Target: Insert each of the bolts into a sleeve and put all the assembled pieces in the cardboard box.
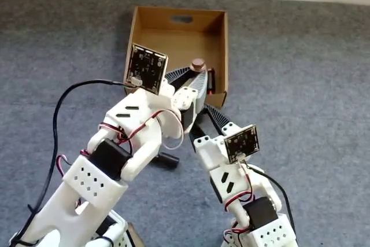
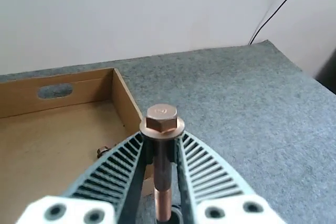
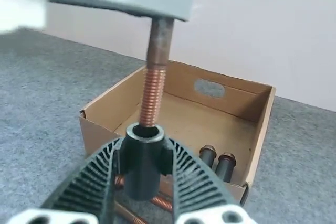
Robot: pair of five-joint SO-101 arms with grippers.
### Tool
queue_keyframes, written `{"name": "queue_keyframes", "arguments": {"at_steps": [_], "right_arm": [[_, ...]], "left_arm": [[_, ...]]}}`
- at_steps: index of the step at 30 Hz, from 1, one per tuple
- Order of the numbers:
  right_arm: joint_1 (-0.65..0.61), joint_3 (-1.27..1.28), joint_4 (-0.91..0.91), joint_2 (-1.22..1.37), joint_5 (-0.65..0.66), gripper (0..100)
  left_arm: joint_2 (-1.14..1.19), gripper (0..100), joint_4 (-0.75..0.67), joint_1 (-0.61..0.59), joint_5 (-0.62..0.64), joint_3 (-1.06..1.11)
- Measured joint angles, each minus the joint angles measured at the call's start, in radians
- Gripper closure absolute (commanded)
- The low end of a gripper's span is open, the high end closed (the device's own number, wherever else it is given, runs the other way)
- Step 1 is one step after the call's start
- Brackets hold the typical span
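The left gripper (image 2: 161, 140) is clamped on an upright bolt (image 2: 161, 124) just under its head. The right gripper (image 3: 142, 150) grips a black sleeve (image 3: 140, 169) beneath it, over the near right of the cardboard box (image 1: 156, 22). The threaded tip is just entering the sleeve, so this insertion is barely begun. Two assembled pieces (image 3: 218, 163) already lie in the box, while loose bolts (image 3: 157, 202) and what looks like a spare sleeve (image 1: 167, 160) wait outside it.

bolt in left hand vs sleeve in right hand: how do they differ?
Colour: bolt copper, sleeve dark.
Shape: bolt long, thin, hex head, threaded; sleeve short, thick, hollow.
Pose: bolt hangs from the left hand above; sleeve sits in the right hand below, bolt tip at its opening.
Shared: both upright, clamped, in line.
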Motion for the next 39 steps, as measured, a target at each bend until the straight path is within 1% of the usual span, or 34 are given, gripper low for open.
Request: {"name": "queue_keyframes", "arguments": {"at_steps": [3, 5, 10, 14, 30, 39], "right_arm": [[0.0, 0.0, 0.0, 0.0, 0.0, 99.3], [0.0, 0.0, 0.0, 0.0, 0.0, 99.3], [0.0, 0.0, 0.0, 0.0, 0.0, 99.3], [0.002, 0.0, 0.0, 0.0, 0.0, 99.3], [0.0, 0.0, 0.0, 0.0, 0.0, 99.3], [0.005, -0.002, 0.0, 0.0, 0.0, 99.3]], "left_arm": [[-0.005, 99, 0.061, 0.0, -0.002, -0.029], [-0.005, 99, 0.072, 0.0, 0.0, -0.035], [-0.005, 99, 0.072, 0.017, -0.003, -0.035], [-0.005, 99, 0.072, 0.04, 0.048, -0.035], [-0.005, 99, 0.072, 0.015, 0.068, -0.035], [-0.003, 99, -0.092, 0.015, 0.066, 0.072]]}}
